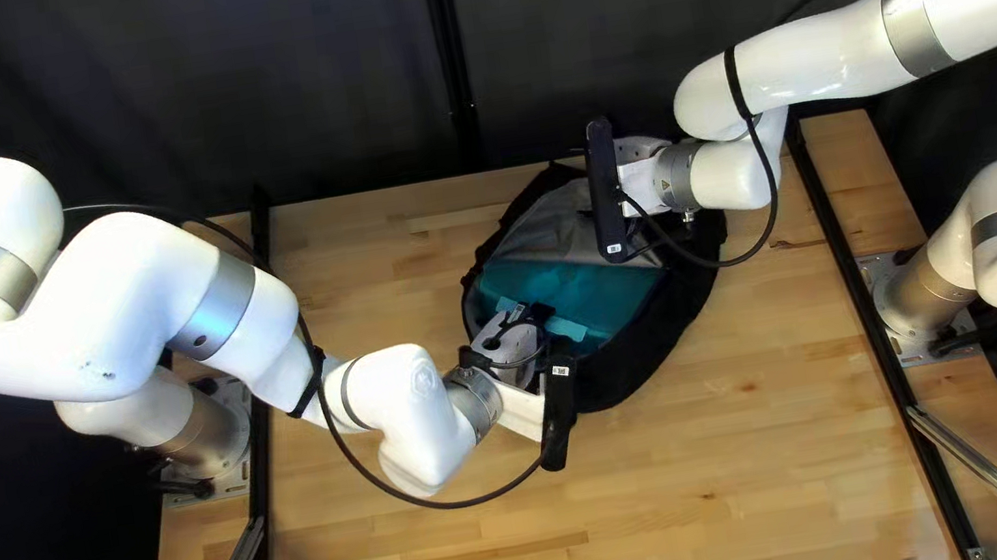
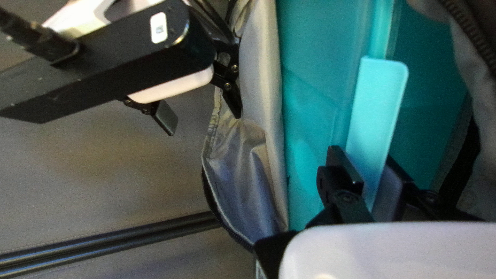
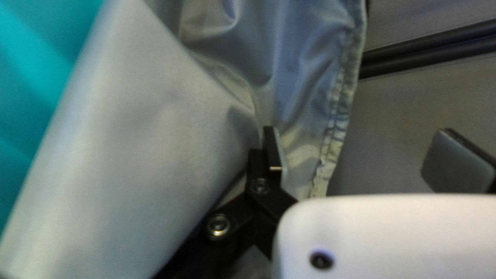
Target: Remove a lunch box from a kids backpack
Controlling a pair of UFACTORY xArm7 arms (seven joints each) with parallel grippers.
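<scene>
Lunch-box handle [image 2: 376, 108] between left jaws

1. Butcher-block wooden table [image 1: 688, 489].
2. Open backpack [image 1: 621, 375], lying by the far edge.
3. Left rail [image 1: 263, 500] and right rail [image 1: 850, 267], both black.
4. Left arm base [image 1: 203, 432] and right arm base [image 1: 922, 289], outside the rails.

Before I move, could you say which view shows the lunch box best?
The left wrist view, where the lunch box shows large and close. In the top left view my left gripper partly covers it; the right wrist view shows only a part.
</scene>
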